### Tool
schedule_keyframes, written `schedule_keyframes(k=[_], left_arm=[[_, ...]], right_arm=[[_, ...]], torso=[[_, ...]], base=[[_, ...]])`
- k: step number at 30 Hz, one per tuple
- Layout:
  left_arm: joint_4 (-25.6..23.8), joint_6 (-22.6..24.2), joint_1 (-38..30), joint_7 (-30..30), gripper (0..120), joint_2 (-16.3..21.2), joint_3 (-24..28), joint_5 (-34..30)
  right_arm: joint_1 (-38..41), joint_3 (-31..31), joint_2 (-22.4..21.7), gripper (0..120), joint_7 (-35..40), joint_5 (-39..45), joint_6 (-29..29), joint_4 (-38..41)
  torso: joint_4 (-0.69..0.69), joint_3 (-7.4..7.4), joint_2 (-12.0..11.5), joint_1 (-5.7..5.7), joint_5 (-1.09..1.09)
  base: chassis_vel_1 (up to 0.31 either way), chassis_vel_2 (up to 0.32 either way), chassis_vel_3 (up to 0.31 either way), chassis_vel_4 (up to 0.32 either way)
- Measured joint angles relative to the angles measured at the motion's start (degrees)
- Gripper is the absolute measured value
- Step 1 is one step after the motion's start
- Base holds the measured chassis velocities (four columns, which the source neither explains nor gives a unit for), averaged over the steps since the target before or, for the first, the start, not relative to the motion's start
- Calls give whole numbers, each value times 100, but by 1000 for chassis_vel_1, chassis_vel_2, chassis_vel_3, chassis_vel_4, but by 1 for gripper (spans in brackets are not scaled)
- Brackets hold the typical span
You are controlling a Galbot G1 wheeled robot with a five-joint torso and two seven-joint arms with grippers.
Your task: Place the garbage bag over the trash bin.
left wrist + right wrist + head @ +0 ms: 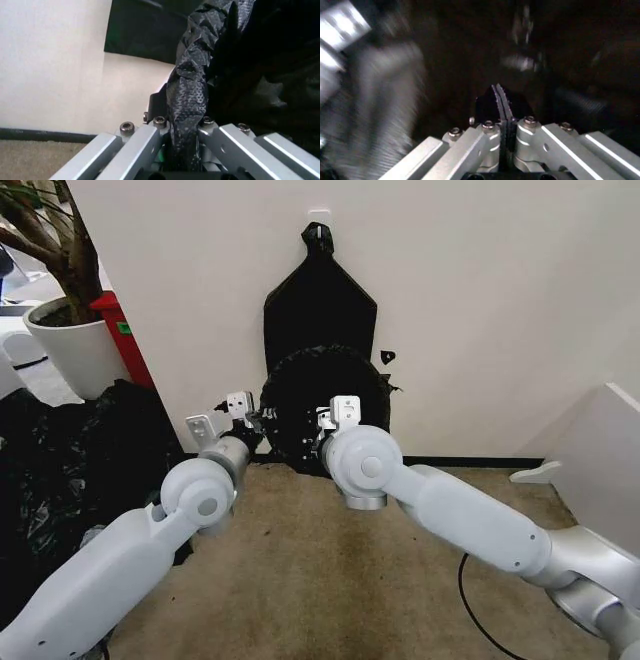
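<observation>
Head view: the garbage bag (325, 405) stands against the wall, its round mouth facing the robot. Left wrist view: the left gripper (186, 129) pinches its upright rim fold. Right wrist view: the right gripper (500, 108) looks pressed together, seemingly empty.

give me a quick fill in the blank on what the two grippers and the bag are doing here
1. The left gripper is shut on the ____ plastic of the garbage bag.
2. The right gripper has its fingers pressed ____.
3. The bag's round opening faces the robot in front of a ____ wall.
4. The floor is ____.

Missing words: black; together; white; carpet
</observation>
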Motion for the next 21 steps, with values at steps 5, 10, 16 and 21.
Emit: schedule_keyframes(k=[5,10,16,21], left_arm=[[147,16,24,23,1,-24,22,6],[250,30,31,26,1,-34,22,-89],[357,130,49,-74,1,-89,-76,-582],[436,151,156,-98,1,-81,-183,-978]], right_arm=[[88,422,-332,0,-331,52,3,540],[-44,960,-860,0,-1044,110,17,1114],[-771,1859,-2206,0,-3426,-869,46,1427],[-1837,2724,-2811,5,-4449,-1404,261,1492]], torso=[[0,0,0,0,0],[1,0,0,0,2],[-6,-1,0,0,3],[-1,-1,0,0,1]], base=[[0,0,0,0],[0,0,0,0],[0,0,0,0],[0,0,0,0]])
